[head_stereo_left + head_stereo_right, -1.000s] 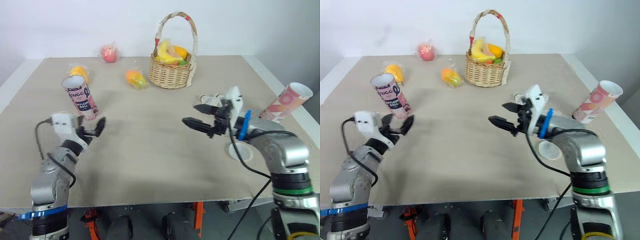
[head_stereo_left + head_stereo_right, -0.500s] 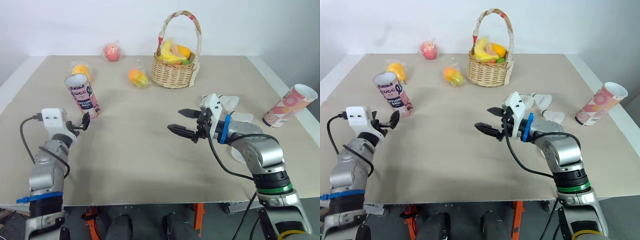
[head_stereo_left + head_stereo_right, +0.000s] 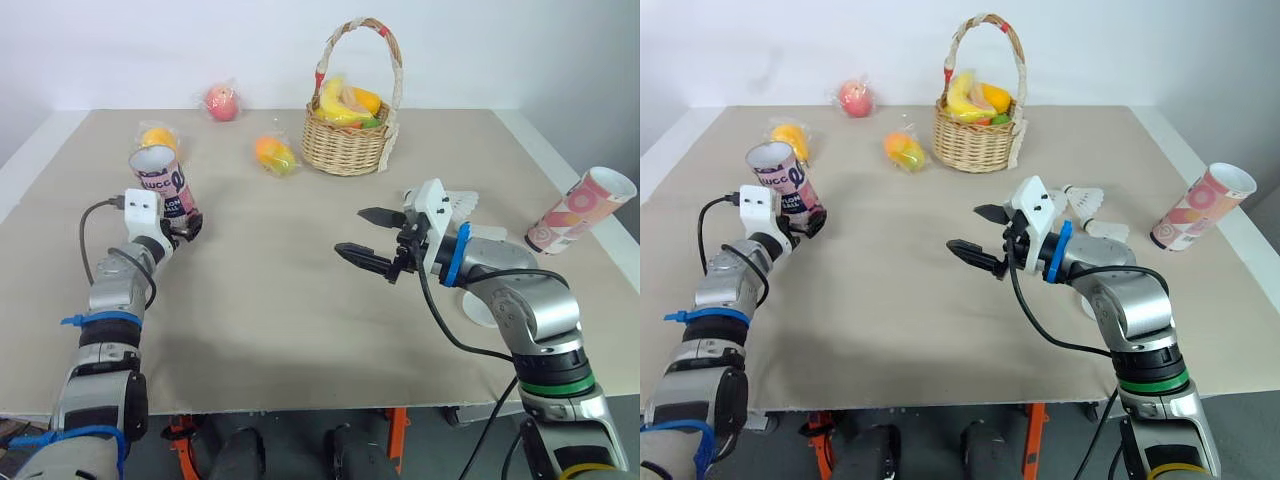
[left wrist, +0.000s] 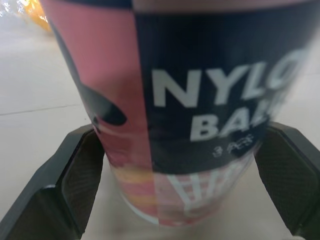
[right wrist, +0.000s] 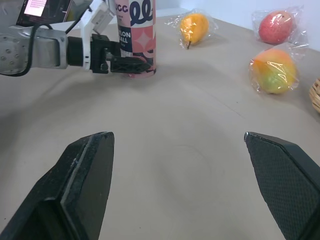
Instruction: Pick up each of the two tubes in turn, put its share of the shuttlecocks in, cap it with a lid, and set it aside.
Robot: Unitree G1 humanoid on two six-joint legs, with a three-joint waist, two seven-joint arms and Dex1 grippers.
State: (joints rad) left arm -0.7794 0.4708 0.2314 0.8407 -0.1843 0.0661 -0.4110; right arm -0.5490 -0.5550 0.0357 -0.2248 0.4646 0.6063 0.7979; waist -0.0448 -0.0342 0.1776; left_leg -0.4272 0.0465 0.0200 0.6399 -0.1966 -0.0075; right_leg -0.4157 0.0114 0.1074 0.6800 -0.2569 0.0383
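Tabletop (image 3: 300,310), tube (image 4: 190,115) between spread left jaws

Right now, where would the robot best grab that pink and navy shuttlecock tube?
Around the lower wall of the shuttlecock tube, level from the side, where the left gripper sits. It stands upright, open-mouthed, so the top offers no hold.

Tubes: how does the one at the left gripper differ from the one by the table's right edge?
The left tube stands upright; the right tube does too. The left tube is navy and pink; the right tube is pink and orange. The open left gripper straddles the left tube; the right tube is ungripped. Both are uncapped.
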